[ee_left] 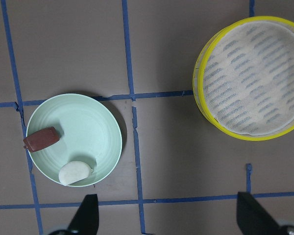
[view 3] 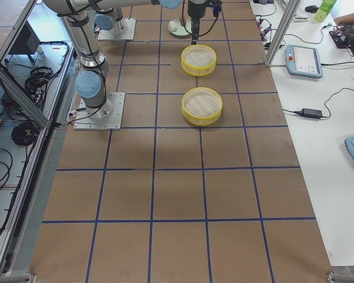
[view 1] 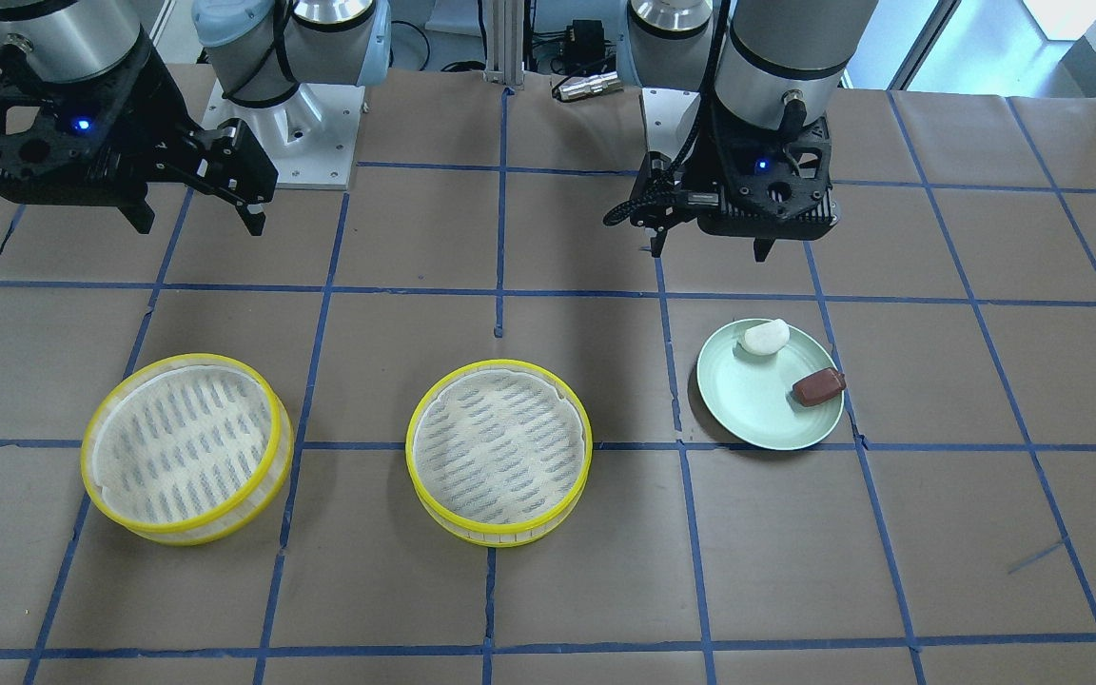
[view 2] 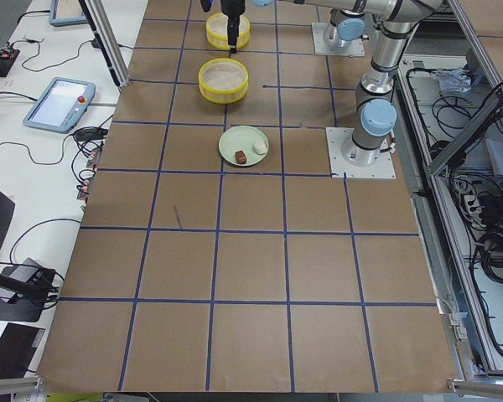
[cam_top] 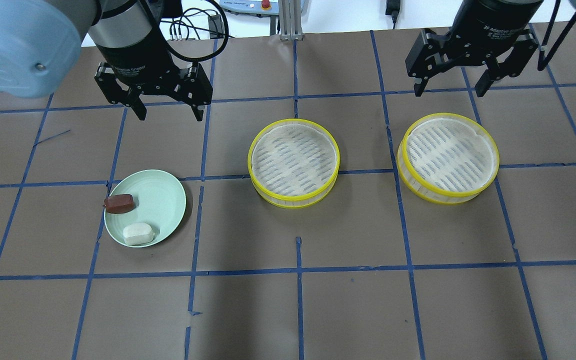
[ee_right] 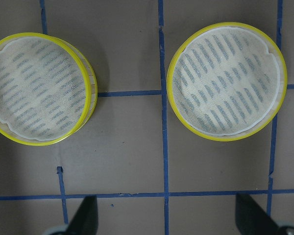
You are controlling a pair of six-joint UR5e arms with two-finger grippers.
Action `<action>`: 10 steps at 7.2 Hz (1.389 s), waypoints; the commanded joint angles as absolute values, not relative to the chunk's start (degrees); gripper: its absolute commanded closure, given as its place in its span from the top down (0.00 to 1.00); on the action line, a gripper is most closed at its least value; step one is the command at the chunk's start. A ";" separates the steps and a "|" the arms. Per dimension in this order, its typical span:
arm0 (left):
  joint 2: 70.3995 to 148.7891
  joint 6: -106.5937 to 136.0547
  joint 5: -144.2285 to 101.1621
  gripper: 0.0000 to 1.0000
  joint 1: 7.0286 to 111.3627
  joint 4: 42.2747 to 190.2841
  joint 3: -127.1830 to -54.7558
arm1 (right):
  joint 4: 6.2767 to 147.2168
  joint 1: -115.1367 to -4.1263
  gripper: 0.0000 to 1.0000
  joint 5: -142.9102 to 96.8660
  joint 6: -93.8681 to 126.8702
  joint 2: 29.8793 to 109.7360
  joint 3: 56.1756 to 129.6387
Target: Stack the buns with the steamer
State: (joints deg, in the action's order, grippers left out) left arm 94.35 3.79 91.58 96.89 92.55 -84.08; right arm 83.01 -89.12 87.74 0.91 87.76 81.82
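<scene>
A white bun (cam_top: 138, 233) and a reddish-brown bun (cam_top: 119, 203) lie on a pale-green plate (cam_top: 165, 197). Two yellow-rimmed steamer trays stand apart and empty, one at the middle (cam_top: 294, 162) and one on the right (cam_top: 449, 157). My left gripper (cam_top: 169, 114) is open and empty, raised beyond the plate. My right gripper (cam_top: 449, 92) is open and empty, raised beyond the right tray. The left wrist view shows the white bun (ee_left: 74, 173), the brown bun (ee_left: 41, 138) and the middle tray (ee_left: 252, 78). The right wrist view shows both trays (ee_right: 36, 88) (ee_right: 227, 83).
The table is covered in brown paper with a blue tape grid (cam_top: 298, 270). The arm bases (view 1: 291, 143) stand at the table's robot-side edge. Cables and tablets (view 2: 59, 100) lie beside the table on the operators' side.
</scene>
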 commanded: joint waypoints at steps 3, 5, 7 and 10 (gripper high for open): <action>93.96 -0.86 92.11 1.00 95.81 91.76 -85.51 | 82.54 -89.12 1.00 88.94 0.53 87.45 81.91; 93.87 -7.50 92.20 1.00 91.18 91.76 -89.71 | 83.92 -87.99 1.00 88.51 -1.22 87.19 83.31; 95.26 -15.17 91.76 0.93 83.44 88.36 -97.42 | 88.15 -83.70 0.99 90.34 -7.71 85.19 86.12; 100.43 -18.54 92.90 0.94 79.46 80.08 -109.40 | 98.23 -74.46 0.96 92.28 -15.01 75.97 87.01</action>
State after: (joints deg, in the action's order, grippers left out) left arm 97.77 -17.88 92.48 80.51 82.52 -105.42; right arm 94.39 -77.19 91.97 -12.18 79.51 86.76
